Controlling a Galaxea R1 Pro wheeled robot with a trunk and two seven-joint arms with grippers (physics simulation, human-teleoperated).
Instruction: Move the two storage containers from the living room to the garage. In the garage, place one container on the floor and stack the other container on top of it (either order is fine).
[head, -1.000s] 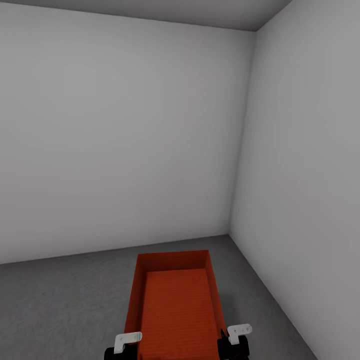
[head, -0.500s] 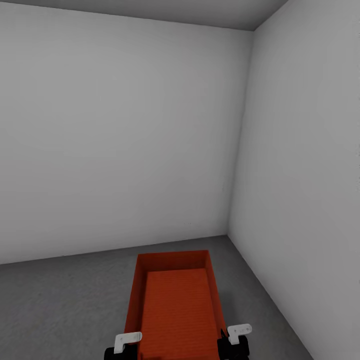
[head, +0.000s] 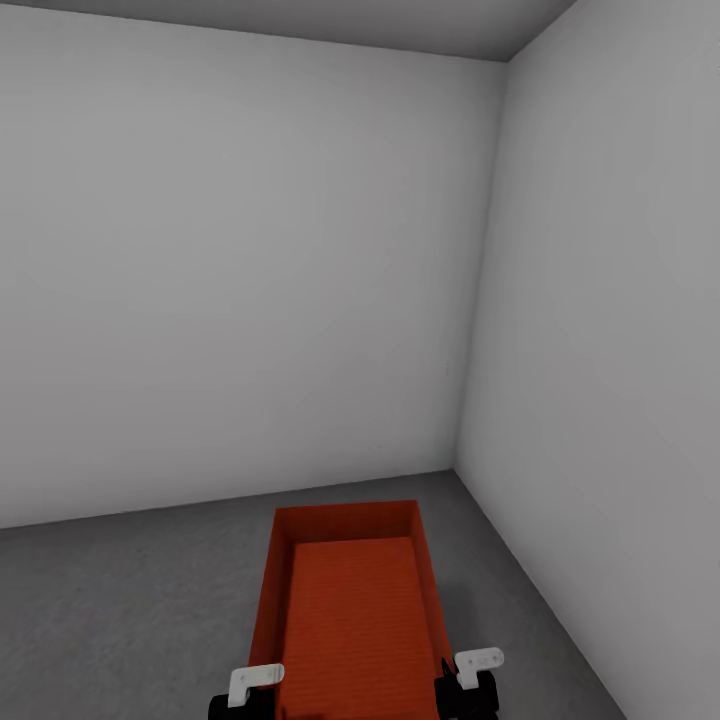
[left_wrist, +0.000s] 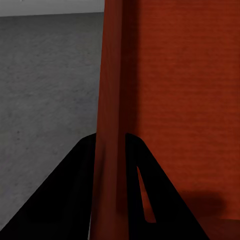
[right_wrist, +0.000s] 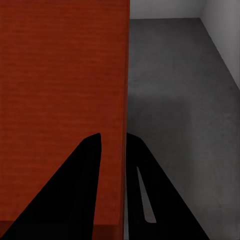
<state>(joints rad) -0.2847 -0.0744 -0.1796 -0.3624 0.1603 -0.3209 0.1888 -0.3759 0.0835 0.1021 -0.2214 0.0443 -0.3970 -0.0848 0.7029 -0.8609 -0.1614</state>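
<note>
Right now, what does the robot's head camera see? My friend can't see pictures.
An orange-red storage container is held out front, a claw gripping each long side: left claw, right claw. Below is grey concrete floor, with bare white walls meeting in a corner.

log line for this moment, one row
place: garage corner | held: storage container, open top up | left pincer: shut on left wall | right pincer: shut on right wall | under: concrete floor

Matt, finely ribbed orange-red container (head: 355, 610) over rough, mottled grey floor (head: 130, 610).
</note>
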